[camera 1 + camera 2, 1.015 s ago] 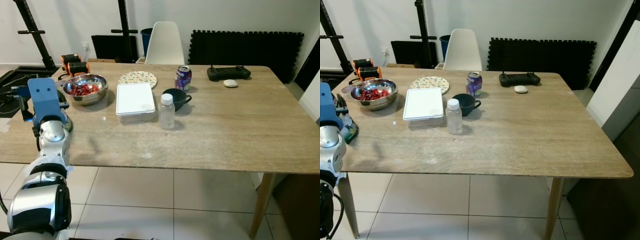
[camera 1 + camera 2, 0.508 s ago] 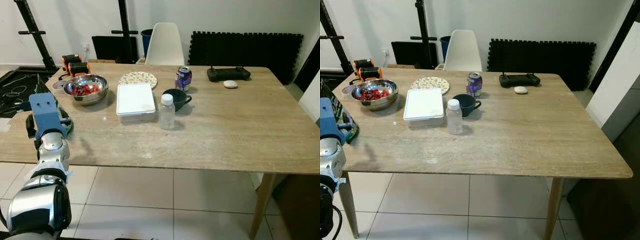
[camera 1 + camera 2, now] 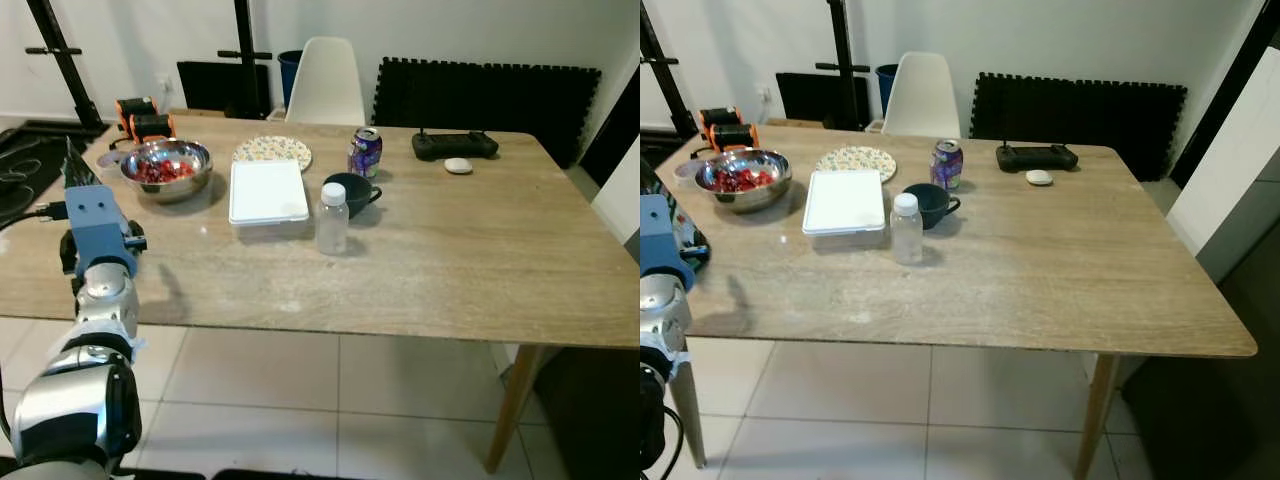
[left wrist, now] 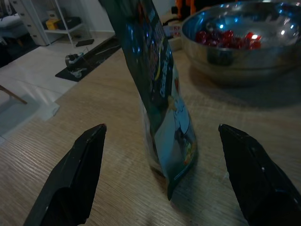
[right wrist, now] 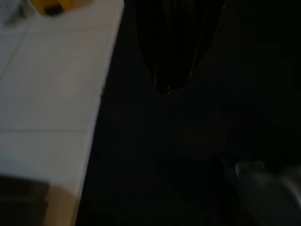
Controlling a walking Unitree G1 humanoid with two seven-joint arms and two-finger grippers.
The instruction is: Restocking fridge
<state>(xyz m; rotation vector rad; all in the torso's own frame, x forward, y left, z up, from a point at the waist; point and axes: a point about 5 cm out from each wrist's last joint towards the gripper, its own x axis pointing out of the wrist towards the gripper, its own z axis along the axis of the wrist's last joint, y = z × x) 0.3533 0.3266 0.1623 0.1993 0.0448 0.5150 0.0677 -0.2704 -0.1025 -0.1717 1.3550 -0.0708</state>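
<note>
A dark green snack bag [image 4: 162, 101] stands upright on the wooden table [image 3: 450, 260] near its left edge; its pointed top [image 3: 72, 166] pokes up behind my left wrist. My left gripper [image 4: 160, 129] is open, with one black finger [image 4: 75, 174] on each side of the bag and neither touching it. A steel bowl of red berries [image 3: 165, 168] sits just beyond the bag. Further right are a white lidded container [image 3: 268, 192], a clear bottle [image 3: 332, 218], a dark mug [image 3: 352, 194] and a purple can [image 3: 365, 153]. My right gripper [image 5: 165, 87] hangs idle in the dark, its fingers together.
A patterned plate [image 3: 272, 152] lies behind the container. A black controller [image 3: 454, 145] and a small white object [image 3: 458, 165] sit at the far right of the table. A white chair [image 3: 324, 85] and black foam mats [image 3: 490, 100] stand behind it. Tiled floor lies in front.
The camera has shifted slightly. My left wrist has dropped lower and nearer the table's near-left edge, and the bag's top now shows behind it. The table's items have not moved.
</note>
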